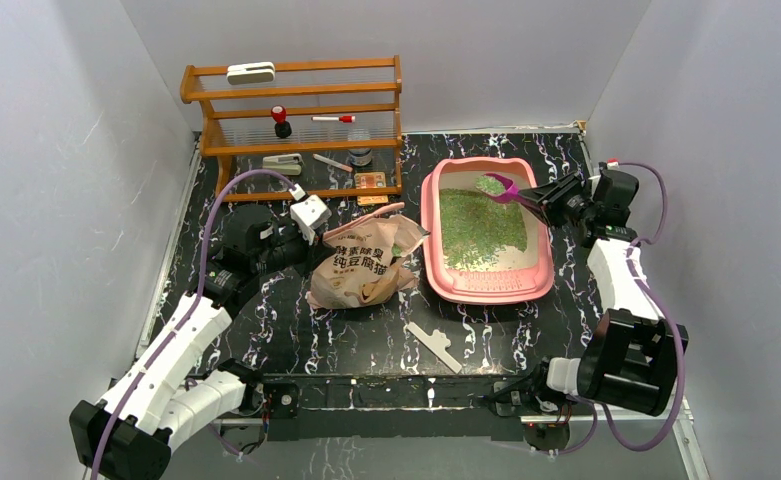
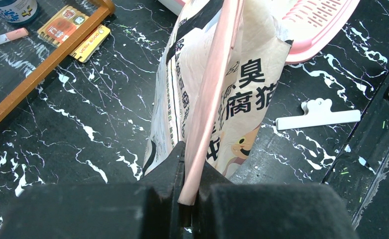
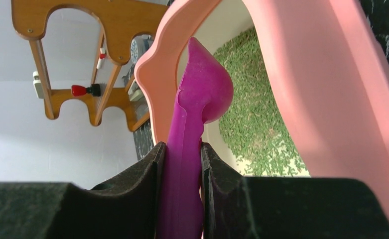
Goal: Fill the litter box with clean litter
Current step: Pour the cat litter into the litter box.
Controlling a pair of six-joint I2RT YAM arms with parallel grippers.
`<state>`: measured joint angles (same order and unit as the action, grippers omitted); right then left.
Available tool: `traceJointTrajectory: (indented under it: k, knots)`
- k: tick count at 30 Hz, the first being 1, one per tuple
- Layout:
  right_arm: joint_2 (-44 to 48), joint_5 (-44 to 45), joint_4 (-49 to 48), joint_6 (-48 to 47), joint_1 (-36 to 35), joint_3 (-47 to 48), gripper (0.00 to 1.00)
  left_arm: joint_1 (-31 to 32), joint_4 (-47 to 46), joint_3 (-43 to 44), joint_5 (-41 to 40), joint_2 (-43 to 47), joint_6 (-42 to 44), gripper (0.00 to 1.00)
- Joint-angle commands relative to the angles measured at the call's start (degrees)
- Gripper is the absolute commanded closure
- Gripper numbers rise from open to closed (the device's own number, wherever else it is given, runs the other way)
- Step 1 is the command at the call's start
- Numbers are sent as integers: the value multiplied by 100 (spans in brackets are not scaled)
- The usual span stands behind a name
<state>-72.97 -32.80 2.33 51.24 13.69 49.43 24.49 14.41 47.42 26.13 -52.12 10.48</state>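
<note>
The litter box (image 1: 491, 293) sits on the right half of the tabletop (image 1: 366, 340), its long side running away from the arms. Clean litter (image 1: 481, 228) lies inside it as a flat green patch over the middle and far part of the floor (the pale floor shows along the near end and the edges).

The right gripper (image 1: 546, 200) is closed on the handle of a purple scoop (image 1: 506, 188). In the right wrist view both fingers press against the handle's sides. The scoop's bowl reaches over the box's far right corner, above the litter, and from above some green grains seem to lie in it.

The left gripper (image 2: 187, 174) is clamped on the pink strip (image 2: 214, 89) along the top edge of a beige printed bag (image 1: 366, 265). The bag rests on the tabletop just left of the box, close to its rim, with its mouth turned toward the box.

A white clip (image 1: 434, 345) lies flat on the tabletop nearer the arms, apart from both bag and box. A wooden rack (image 1: 296, 90) stands at the far left with small items on its shelves (too small to name).
</note>
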Motion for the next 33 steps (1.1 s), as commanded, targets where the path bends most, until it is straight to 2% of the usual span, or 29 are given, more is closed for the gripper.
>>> traceJointTrajectory:
  k: [1, 14, 18, 24, 25, 33]
  knots:
    - [7, 640, -443, 80, -112, 446, 100, 14, -529, 215, 226, 316, -24, 100]
    - [767, 1255, 132, -208, -110, 183, 100, 14, -510, 233, 305, 246, 4, 100]
    - [1389, 1288, 761, -406, -105, -98, 100, 16, -518, 241, 306, 246, 44, 100]
    - [2808, 1216, 2368, -788, -111, -559, 100, 14, -508, 175, 334, 345, 59, 100]
    - [3115, 735, 2884, -952, -109, -588, 100, 18, -561, 107, 334, 407, 55, 100]
    - [3288, -38, 3529, -1163, -112, -499, 100, 13, -587, 68, 392, 455, 68, 100]
